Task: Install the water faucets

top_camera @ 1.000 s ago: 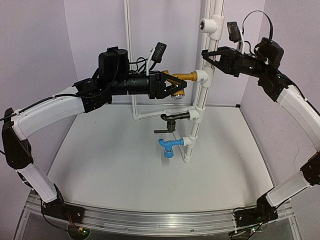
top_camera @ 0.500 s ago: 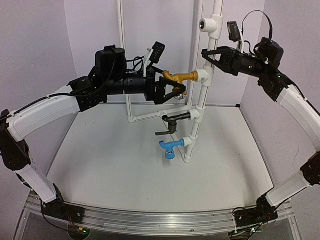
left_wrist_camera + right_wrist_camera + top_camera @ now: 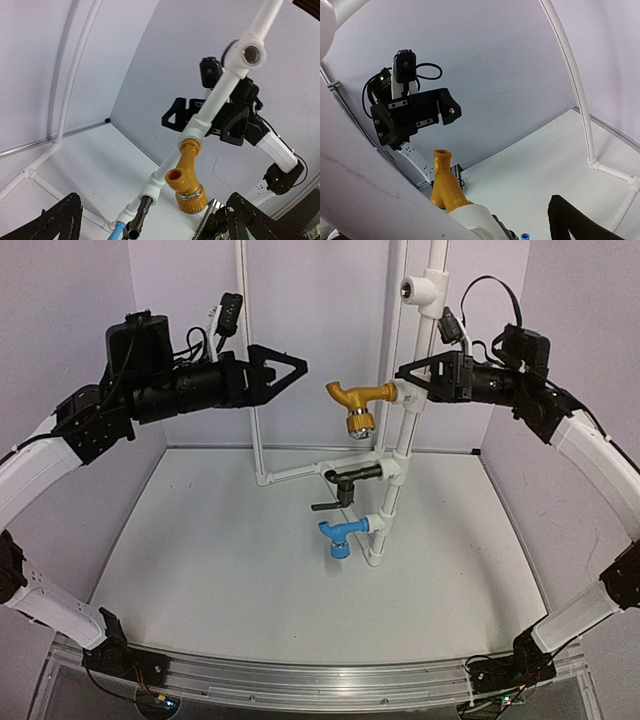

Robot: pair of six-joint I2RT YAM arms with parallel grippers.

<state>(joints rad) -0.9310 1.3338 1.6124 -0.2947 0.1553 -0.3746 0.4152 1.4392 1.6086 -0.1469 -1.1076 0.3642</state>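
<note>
All 3 taps sit in tees on the white pipe stand: gold faucet high, black faucet mid, blue faucet low. Only the top tee is open, so the task is prob. done. L gripper is level w/ gold, well apart, jaws spread, empty. R gripper is spread at the pipe by gold's tee, holding nothing.
</note>
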